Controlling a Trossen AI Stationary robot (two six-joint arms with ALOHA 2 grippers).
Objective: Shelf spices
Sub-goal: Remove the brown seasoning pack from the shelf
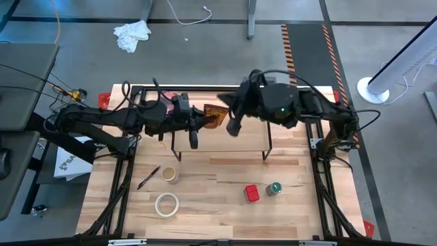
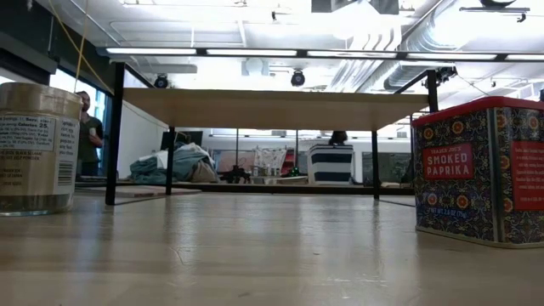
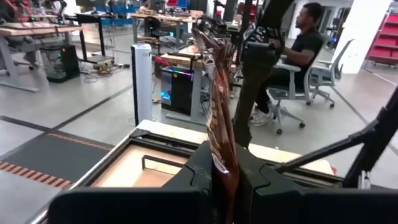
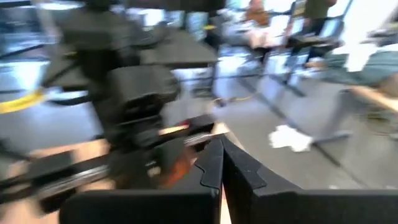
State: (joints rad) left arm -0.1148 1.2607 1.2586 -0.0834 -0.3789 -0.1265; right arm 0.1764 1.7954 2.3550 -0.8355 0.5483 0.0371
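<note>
Grey concrete floor [image 1: 205,48], crumpled white cloth [image 1: 132,34] far left, hazard-striped tape [image 1: 289,44] far right, white fan base [image 1: 377,89] right, ceiling strip lights [image 2: 280,53], desks [image 3: 37,30], seated person [image 3: 305,37] on office chair [image 3: 323,78]

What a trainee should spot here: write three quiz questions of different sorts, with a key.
1. Which thing does the left gripper hold? A: pen. B: orange-brown packet. C: tape roll.
2. True or false: the red tin stands on the table, not on the shelf.
3. Fill in: ___ spice containers stand on the table.
Key: 1 B; 2 true; 3 three.
</note>
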